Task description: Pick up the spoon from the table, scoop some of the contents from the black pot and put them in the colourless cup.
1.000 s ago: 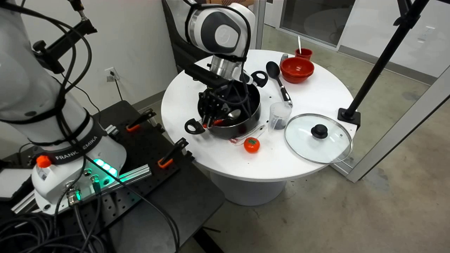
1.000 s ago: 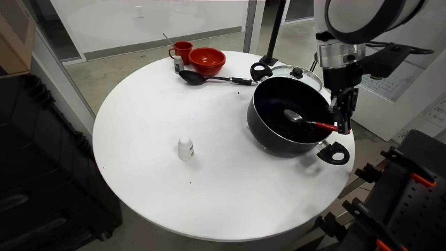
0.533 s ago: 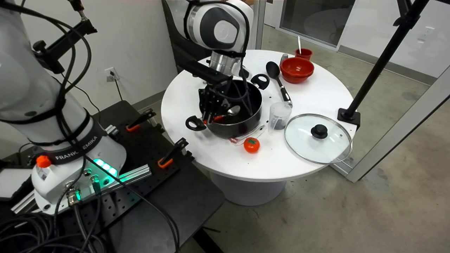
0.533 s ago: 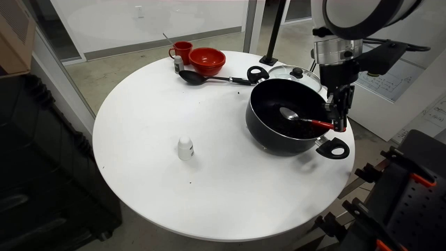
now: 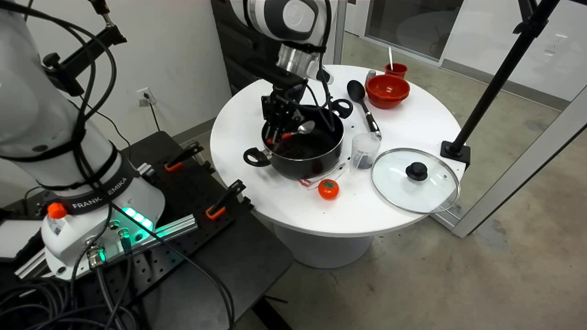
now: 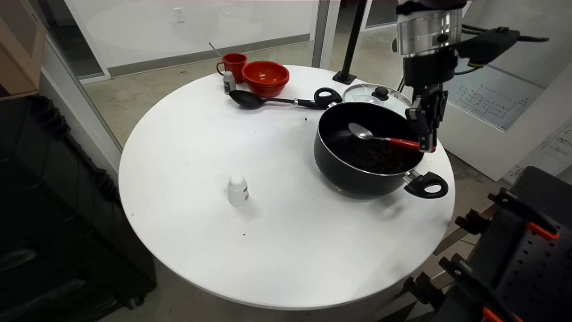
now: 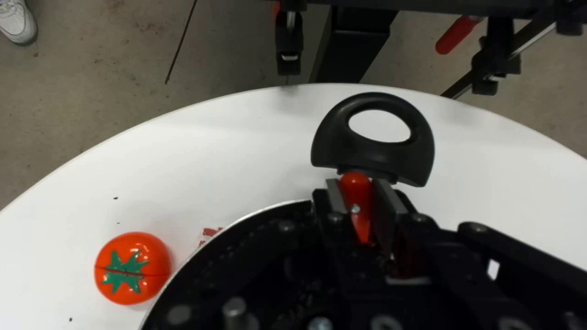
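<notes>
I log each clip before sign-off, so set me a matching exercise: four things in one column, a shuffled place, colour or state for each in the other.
1 red-handled spoon
2 colourless cup
3 glass lid
4 tomato-shaped object

A red with a green top
B between pot and lid
C gripped by the jaws
D topped by a black knob

Pairs: 1-C, 2-B, 3-D, 4-A.

The Franka Panda arm point(image 5: 295, 20) reaches out and down, its wrist point(image 6: 429, 33) above a downward-pointing end effector point(image 7: 360, 197) with fingers point(image 7: 337, 197) clamped.
</notes>
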Motion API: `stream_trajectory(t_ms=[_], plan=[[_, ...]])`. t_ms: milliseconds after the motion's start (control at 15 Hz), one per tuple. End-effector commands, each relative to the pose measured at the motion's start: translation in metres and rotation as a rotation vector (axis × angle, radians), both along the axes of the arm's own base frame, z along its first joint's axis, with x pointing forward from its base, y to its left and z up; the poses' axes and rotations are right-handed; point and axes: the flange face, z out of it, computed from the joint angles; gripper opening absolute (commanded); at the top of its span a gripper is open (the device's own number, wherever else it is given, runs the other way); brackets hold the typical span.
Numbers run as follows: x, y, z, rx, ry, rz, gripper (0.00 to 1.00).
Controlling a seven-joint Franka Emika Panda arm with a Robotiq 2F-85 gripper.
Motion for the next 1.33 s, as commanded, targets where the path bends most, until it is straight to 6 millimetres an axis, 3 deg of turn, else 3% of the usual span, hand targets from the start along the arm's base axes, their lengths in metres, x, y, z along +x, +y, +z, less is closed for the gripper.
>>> stream_trajectory(t_ms=[0,200,467,933,1267], plan=[[0.019,0.009,0.02,0.054,0.105,0.042,0.05],[0.028,0.018,0.031,0.088,0.215,0.082,0.05],[0.032,0.025,0.032,0.124,0.362,0.113,0.05],[0.031,0.017,-0.009,0.159,0.541,0.067,0.05],[0.032,0.004,-0.03,0.278,0.622,0.028,0.05]])
